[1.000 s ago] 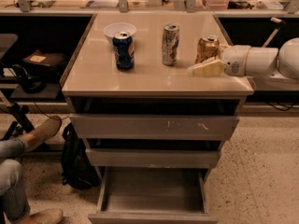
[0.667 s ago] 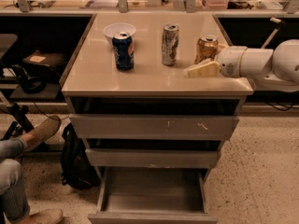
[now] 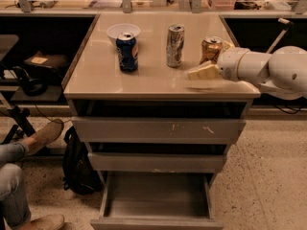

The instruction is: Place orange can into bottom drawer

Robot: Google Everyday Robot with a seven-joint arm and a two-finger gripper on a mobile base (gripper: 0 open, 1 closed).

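The orange can (image 3: 211, 49) stands upright at the right side of the cabinet top (image 3: 100, 71). My gripper (image 3: 205, 61) reaches in from the right on a white arm and is open. One pale yellow finger (image 3: 203, 72) lies just in front of the can, and a bit of the other shows behind it. The can sits at the mouth of the jaws and is not lifted. The bottom drawer (image 3: 156, 222) is pulled out at floor level and its tray holds nothing.
A dark blue can (image 3: 127, 51) and a silver-grey can (image 3: 175, 45) stand to the left of the orange can. A white bowl (image 3: 123, 30) sits behind the blue can. The upper and middle drawers are shut. A seated person's legs (image 3: 29, 147) and a black backpack (image 3: 79, 164) are at the left.
My gripper has moved a little to the left along the front of the orange can. The cans and drawers have not moved.
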